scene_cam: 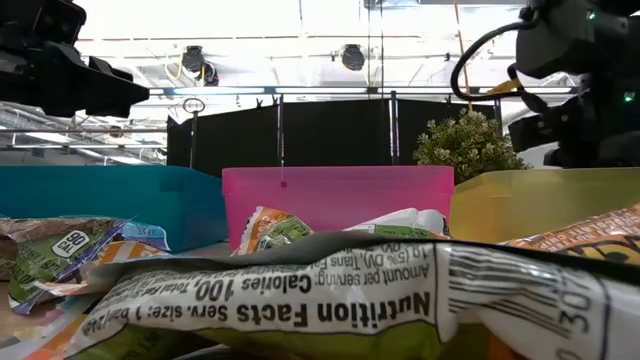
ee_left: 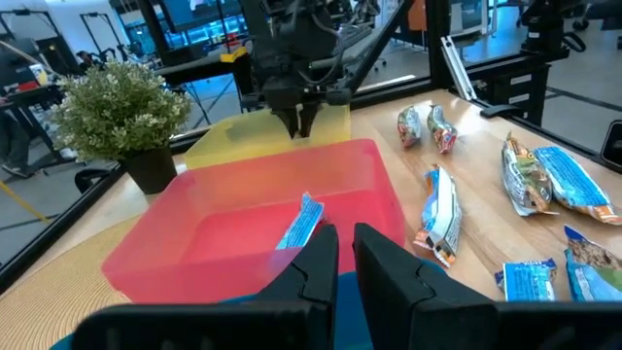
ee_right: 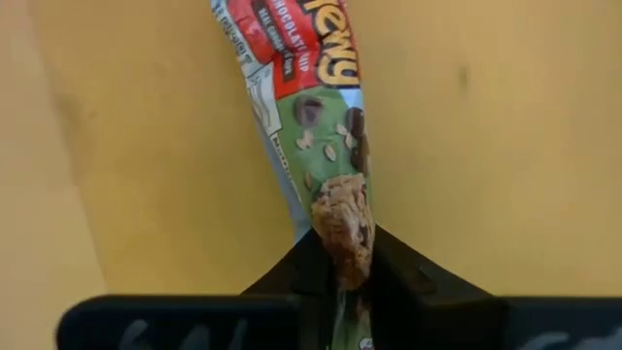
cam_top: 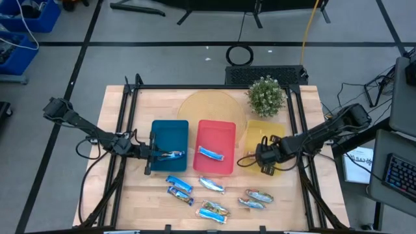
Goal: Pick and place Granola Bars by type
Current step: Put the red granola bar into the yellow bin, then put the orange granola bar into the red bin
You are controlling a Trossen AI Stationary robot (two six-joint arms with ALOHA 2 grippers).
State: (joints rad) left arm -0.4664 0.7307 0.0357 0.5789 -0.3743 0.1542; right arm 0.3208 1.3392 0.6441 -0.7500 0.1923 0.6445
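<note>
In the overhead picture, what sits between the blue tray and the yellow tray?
The red tray sits between the blue tray and the yellow tray, with one granola bar lying in it. The high view shows this.

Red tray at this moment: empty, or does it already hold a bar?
Not empty. The red tray holds one blue-wrapped granola bar, lying flat on its floor; the left wrist view shows it too.

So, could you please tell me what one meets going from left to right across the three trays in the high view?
Left gripper → blue tray → red tray → yellow tray → right gripper, over the yellow tray.
</note>
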